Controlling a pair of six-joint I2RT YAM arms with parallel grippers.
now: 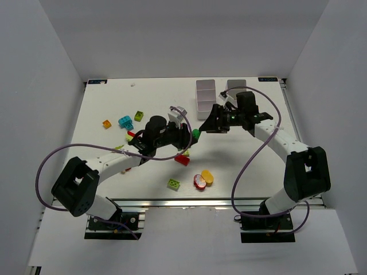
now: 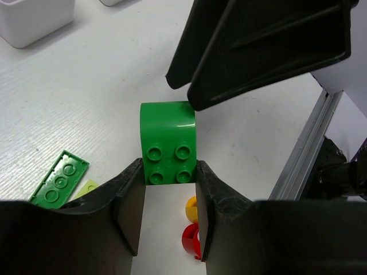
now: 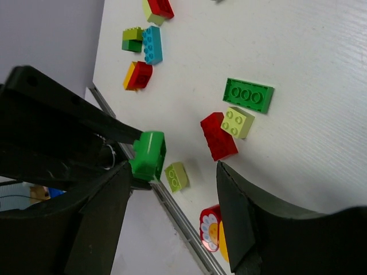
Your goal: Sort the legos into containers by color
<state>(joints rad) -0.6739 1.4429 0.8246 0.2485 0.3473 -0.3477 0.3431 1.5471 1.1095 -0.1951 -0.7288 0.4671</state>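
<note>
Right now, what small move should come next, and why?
Probably the right pincer should ease forward around the green brick and close on it. The left pincer is shut on the brick's studded end, leaving the rounded end free. The right jaws stand open facing it, and the bins lie nearer the right arm.

Nothing readable from where I'm standing, no words, numbers or logos that I can make out on anything. The only printed mark is a little white flower with a yellow middle on the red round piece (image 3: 210,227), and that's a picture, not text.
</note>
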